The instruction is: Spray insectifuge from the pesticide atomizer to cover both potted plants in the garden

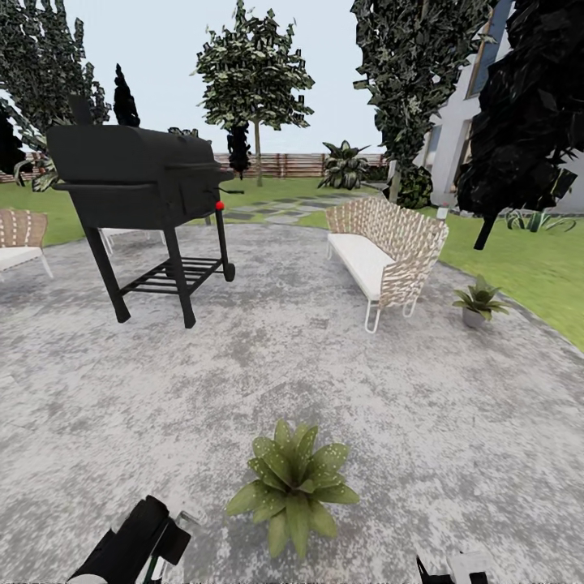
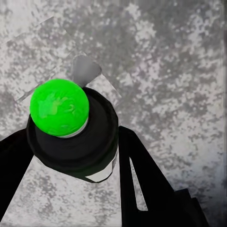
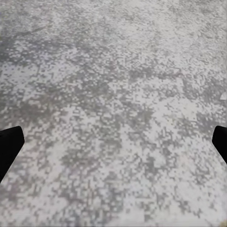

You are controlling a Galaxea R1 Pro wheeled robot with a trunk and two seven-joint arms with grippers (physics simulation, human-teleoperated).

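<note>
The pesticide atomizer (image 2: 71, 127) shows in the left wrist view as a black head with a bright green spot. My left gripper (image 2: 75, 146) is shut on it, a dark finger on each side, over the grey paving. In the head view the left gripper (image 1: 162, 539) hangs low at the front left, just left of the nearer potted plant (image 1: 294, 485). The other potted plant (image 1: 480, 300) stands at the patio's right edge beside the bench. My right gripper (image 3: 113, 146) is open with nothing in it, and its tip (image 1: 450, 568) shows at the front right.
A black barbecue grill (image 1: 146, 186) stands at the back left of the round patio (image 1: 243, 381). A wicker bench with a white cushion (image 1: 385, 255) is at the back right, a wicker chair (image 1: 20, 239) at far left. Lawn, trees and a slat fence (image 1: 292, 165) lie beyond.
</note>
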